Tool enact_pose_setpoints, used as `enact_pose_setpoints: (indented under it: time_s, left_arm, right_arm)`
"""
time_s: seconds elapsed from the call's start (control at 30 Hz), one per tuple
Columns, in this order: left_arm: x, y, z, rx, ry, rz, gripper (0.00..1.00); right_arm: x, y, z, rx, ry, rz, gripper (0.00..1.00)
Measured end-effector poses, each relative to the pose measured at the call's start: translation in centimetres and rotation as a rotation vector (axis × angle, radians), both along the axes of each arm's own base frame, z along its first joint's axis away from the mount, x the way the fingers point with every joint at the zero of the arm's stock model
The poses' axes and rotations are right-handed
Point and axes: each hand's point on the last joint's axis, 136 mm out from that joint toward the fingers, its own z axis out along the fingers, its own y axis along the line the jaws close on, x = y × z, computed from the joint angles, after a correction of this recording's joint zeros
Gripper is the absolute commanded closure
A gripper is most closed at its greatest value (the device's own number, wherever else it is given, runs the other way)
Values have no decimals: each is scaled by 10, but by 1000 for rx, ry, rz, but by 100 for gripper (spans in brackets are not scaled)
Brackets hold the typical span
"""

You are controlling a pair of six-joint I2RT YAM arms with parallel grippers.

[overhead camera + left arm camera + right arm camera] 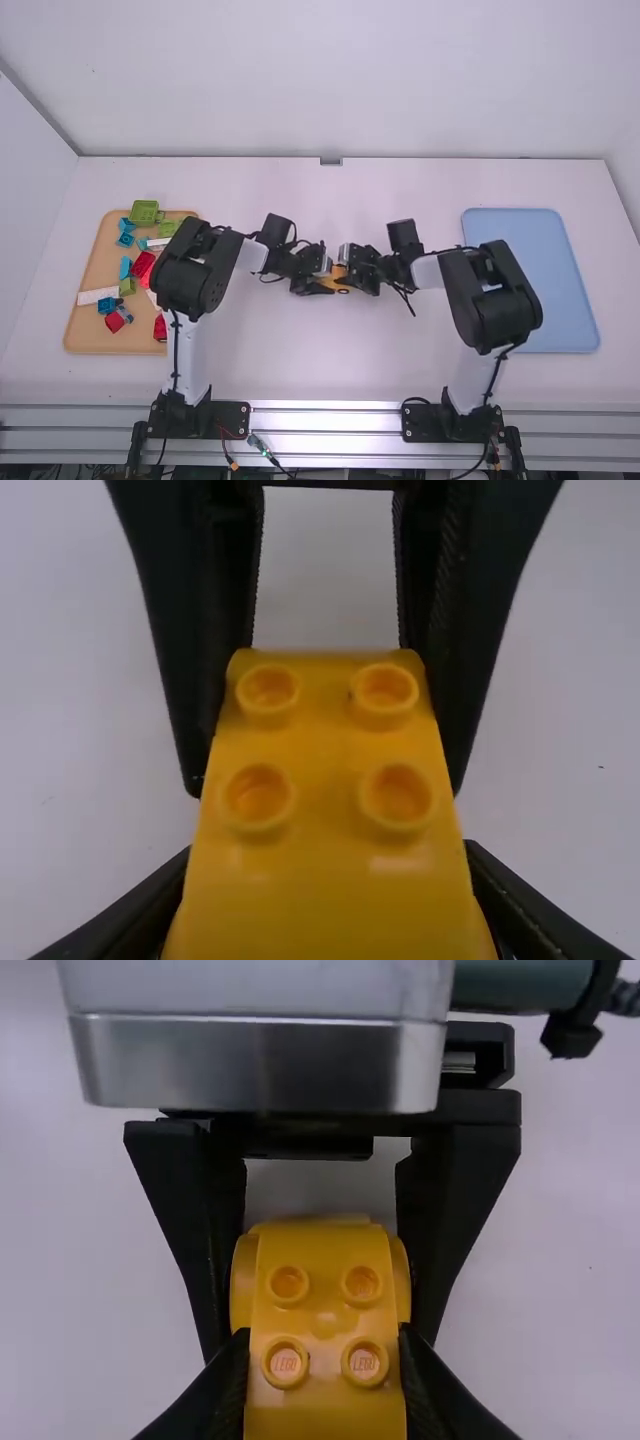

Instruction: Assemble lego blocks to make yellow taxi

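Over the middle part of the desk [270,360], the left claw [324,281] and the right claw [350,274] both pinch the yellow block piece [325,1310] by its sides, from opposite ends, probably for steady joining or passing; its studs [257,798] are uncovered, perhaps so another block can fit.

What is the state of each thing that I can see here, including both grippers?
Yellow piece, held at both ends, some studs exposed
Left gripper, jaws shut on yellow piece
Right gripper, jaws shut on yellow piece
Coloured blocks, scattered on tan tray
Tan tray, lying flat, holding blocks
Blue tray, lying flat
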Motion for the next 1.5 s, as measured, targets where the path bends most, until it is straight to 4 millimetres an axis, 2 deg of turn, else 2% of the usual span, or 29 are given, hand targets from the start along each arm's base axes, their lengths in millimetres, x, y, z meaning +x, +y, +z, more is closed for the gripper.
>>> enact_pose_setpoints:
  time_s: [0.4, 0.53, 0.73, 0.97, 1.03, 1.2, 1.27, 1.5]
  left_arm:
    - [2, -1, 0, 1, 2, 12, 91]
    - [2, -1, 0, 1, 2, 13, 98]
    - [3, -1, 0, 1, 1, 14, 99]
    - [3, -1, 0, 3, 2, 18, 98]
    - [4, -1, 0, 3, 2, 19, 98]
    - [4, -1, 0, 4, 2, 20, 99]
    - [3, -2, 0, 1, 3, 17, 99]
    - [1, -6, 2, -6, 9, 9, 98]
  right_arm:
    - [-1, -3, -3, -29, 51, -30, 100]
    - [-1, -3, -4, -68, 65, -33, 100]
    - [-1, -3, -5, -137, 70, -26, 100]
    - [1, -3, -4, -137, 56, -25, 100]
    - [3, -2, -3, -128, 45, -26, 92]
    - [4, -5, -2, -100, 43, -24, 82]
    - [4, -7, -2, -80, 48, -16, 73]
    - [2, -12, -1, -48, 67, -7, 65]
